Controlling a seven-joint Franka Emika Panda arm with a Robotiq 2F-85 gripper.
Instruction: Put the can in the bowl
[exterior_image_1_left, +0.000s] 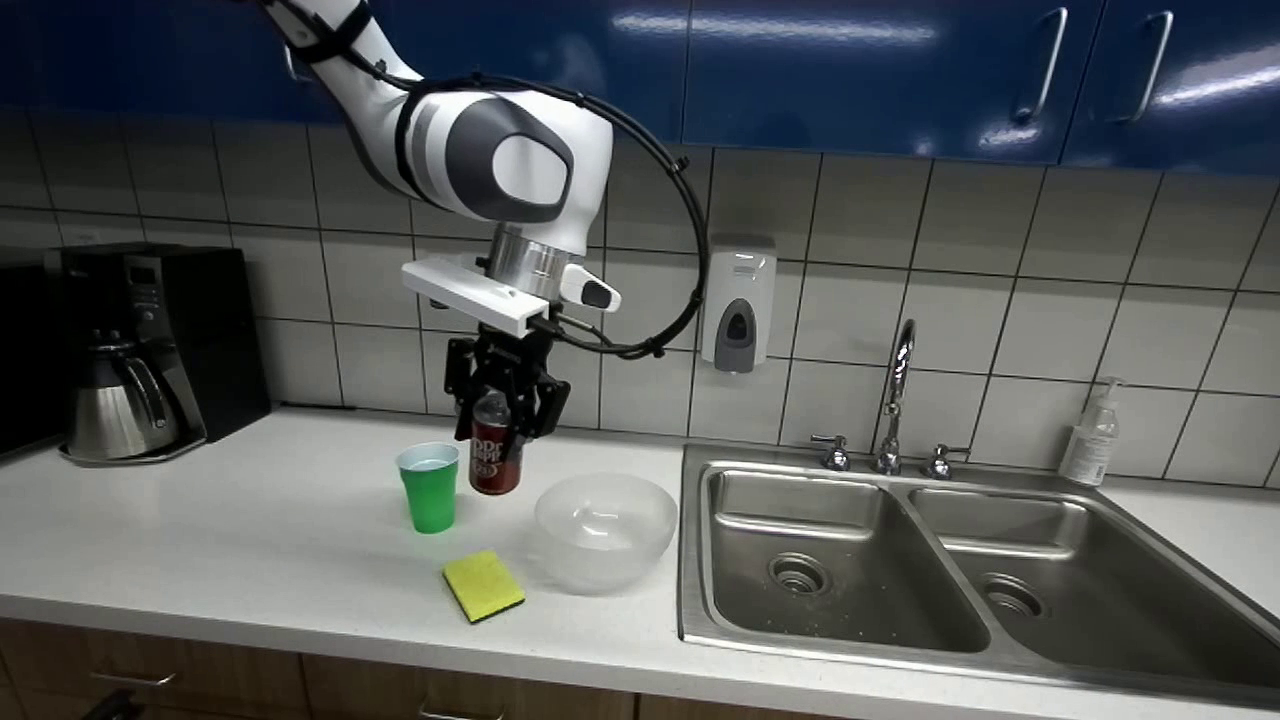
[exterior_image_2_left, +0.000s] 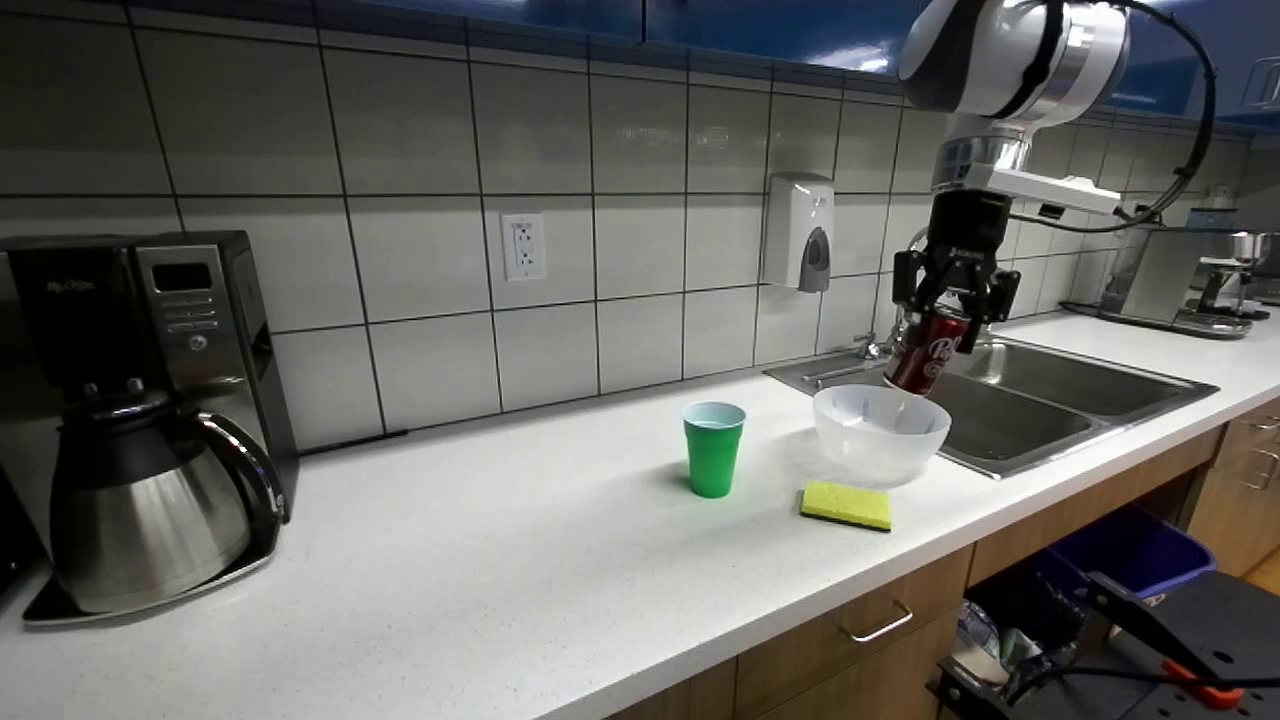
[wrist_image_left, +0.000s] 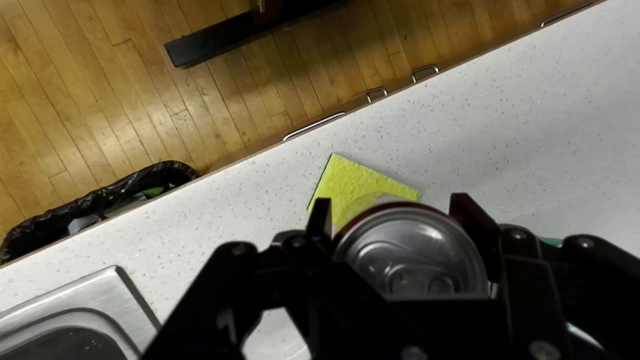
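Observation:
The can (exterior_image_1_left: 494, 458) is dark red with a silvery top. My gripper (exterior_image_1_left: 494, 425) is shut on it and holds it in the air, slightly tilted. In an exterior view the can is behind and left of the bowl (exterior_image_1_left: 605, 535); in an exterior view the can (exterior_image_2_left: 922, 355) appears just above the far rim of the bowl (exterior_image_2_left: 880, 435). The bowl is translucent whitish and sits on the counter beside the sink. In the wrist view the can's top (wrist_image_left: 415, 250) lies between the two black fingers (wrist_image_left: 395, 220); the bowl is mostly hidden by the gripper there.
A green cup (exterior_image_1_left: 432, 490) stands left of the bowl, and a yellow sponge (exterior_image_1_left: 483, 585) lies in front of it. The steel sink (exterior_image_1_left: 840, 560) adjoins the bowl's right side. A coffee maker (exterior_image_2_left: 160, 420) stands at the left. A soap dispenser (exterior_image_1_left: 738, 305) hangs on the tiled wall.

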